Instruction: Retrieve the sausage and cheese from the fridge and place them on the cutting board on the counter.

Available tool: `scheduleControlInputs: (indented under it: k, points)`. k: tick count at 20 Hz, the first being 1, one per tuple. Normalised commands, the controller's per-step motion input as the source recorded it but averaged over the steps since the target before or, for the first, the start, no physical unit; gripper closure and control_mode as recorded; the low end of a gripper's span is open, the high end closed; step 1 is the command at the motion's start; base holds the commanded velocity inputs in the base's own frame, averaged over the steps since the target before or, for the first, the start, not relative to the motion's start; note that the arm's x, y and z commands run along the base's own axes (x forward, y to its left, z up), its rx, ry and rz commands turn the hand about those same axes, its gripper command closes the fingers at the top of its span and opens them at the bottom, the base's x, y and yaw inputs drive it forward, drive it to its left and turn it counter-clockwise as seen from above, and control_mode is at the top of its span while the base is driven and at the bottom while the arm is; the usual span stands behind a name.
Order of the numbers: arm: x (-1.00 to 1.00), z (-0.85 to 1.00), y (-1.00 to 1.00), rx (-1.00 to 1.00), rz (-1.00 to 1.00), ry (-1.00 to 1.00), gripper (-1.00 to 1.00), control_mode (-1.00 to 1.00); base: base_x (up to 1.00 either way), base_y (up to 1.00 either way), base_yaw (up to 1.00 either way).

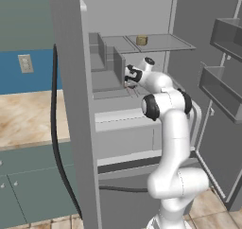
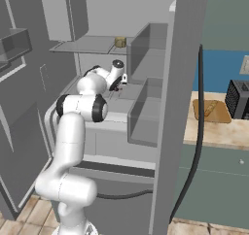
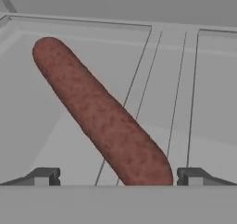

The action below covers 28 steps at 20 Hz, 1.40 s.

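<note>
Left base view: the tall grey steel fridge (image 1: 71, 105) stands open, and the white arm reaches in over its grey middle shelf (image 1: 106, 83). The dark claw (image 1: 130, 76) sits low above that shelf, well in from its front edge. Whether its fingers are apart cannot be told here. On the glass upper shelf (image 1: 160, 43), toward the back, rests the small stubby tan-yellow chunk of cheese (image 1: 142, 40), well above and behind the claw. The light beige marbled table (image 1: 26, 117) lies to the left of the fridge door.

Right base view: the claw (image 2: 120, 85) points down at the middle shelf (image 2: 133, 91); the cheese (image 2: 120, 41) sits on the upper shelf (image 2: 85, 45) above it. On the table (image 2: 219, 132), beside a black toaster (image 2: 238, 99), lies the flat orange-brown wooden cutting board (image 2: 211, 110) with a pale yellowish stick-shaped item (image 2: 210, 108) on it.

Hand view: the slim dark red-brown sausage (image 3: 99, 114) lies on the shelf floor (image 3: 199, 102), slanting from upper left to lower right. The 2 finger tips (image 3: 44, 176) stand wide apart, gripping nothing. The near end of the sausage lies between them, closer to the right tip, and the rest stretches away toward the shelf's back corner.
</note>
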Motion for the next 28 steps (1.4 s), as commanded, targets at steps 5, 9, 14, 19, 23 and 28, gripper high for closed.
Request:
scheduleControlInputs:
  k: [5,9,14,19,23,28]
  points:
    - [0.11,-0.12,0.04,0.00,0.06,0.03,-1.00,-1.00,0.00,0.00,0.00]
    - [0.01,0.00,0.00,0.00,0.07,0.00,-1.00,-1.00,0.00,0.00,0.00]
    - [0.03,0.04,0.01,0.00,0.02,-0.02,-1.00,-1.00,0.00,0.00,0.00]
    - [0.23,0.00,0.06,0.00,0.04,-0.01,-1.00,-1.00,0.00,0.00,0.00]
    - [0.26,-0.03,0.16,0.00,0.11,-0.01,-1.00,-1.00,0.00,0.00,0.00]
    - [0.26,0.01,0.03,0.00,0.17,-0.07,-1.00,-1.00,0.00,0.00,0.00]
